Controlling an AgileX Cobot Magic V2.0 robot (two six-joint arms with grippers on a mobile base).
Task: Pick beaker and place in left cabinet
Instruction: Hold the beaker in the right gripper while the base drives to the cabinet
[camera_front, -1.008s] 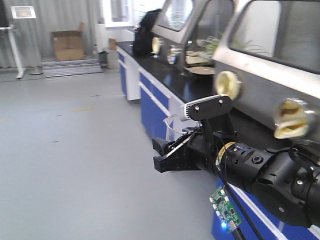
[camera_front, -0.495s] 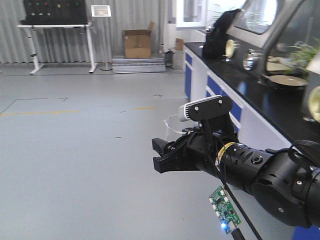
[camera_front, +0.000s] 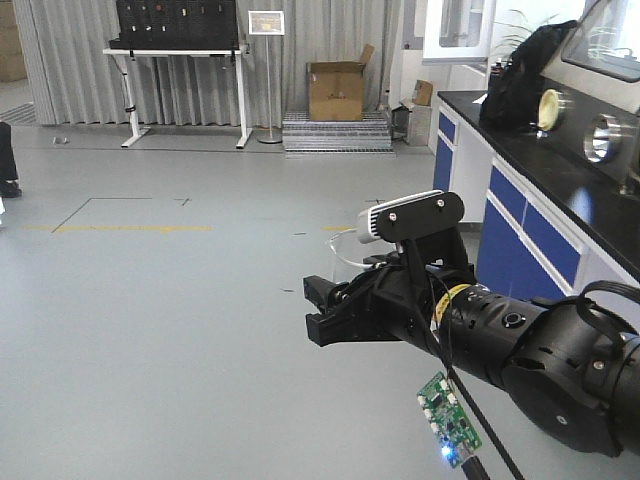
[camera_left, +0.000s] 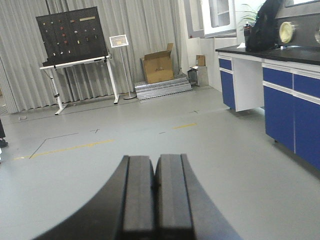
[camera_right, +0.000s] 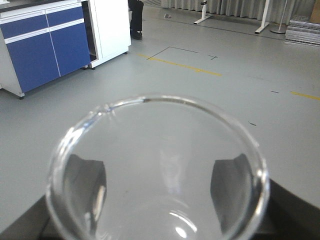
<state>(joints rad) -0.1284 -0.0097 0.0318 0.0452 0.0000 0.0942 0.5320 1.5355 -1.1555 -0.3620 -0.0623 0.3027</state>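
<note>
The beaker (camera_right: 155, 165), clear glass with a pour spout on its rim, fills the right wrist view mouth-on. My right gripper (camera_right: 160, 200) is shut on it, one dark finger showing through the glass on each side. In the front view that black arm reaches left over the floor, with the right gripper (camera_front: 315, 305) at its tip. My left gripper (camera_left: 155, 175) is shut, its pads pressed together with nothing between them. A white-framed glass door (camera_front: 455, 30) stands at the back right; I cannot tell whether it is the left cabinet.
A black-topped bench with blue cupboards (camera_front: 525, 235) runs along the right. At the back stand a pegboard table (camera_front: 175, 50), a sign stand (camera_front: 266, 22) and a cardboard box (camera_front: 335, 88). Grey floor with a yellow line (camera_front: 130, 228) lies ahead. More blue cupboards (camera_right: 45, 45) show in the right wrist view.
The front view has swung left: the bench and its glass-fronted boxes slid off to the right, and the pegboard table came into view. The arm keeps the same pose in frame.
</note>
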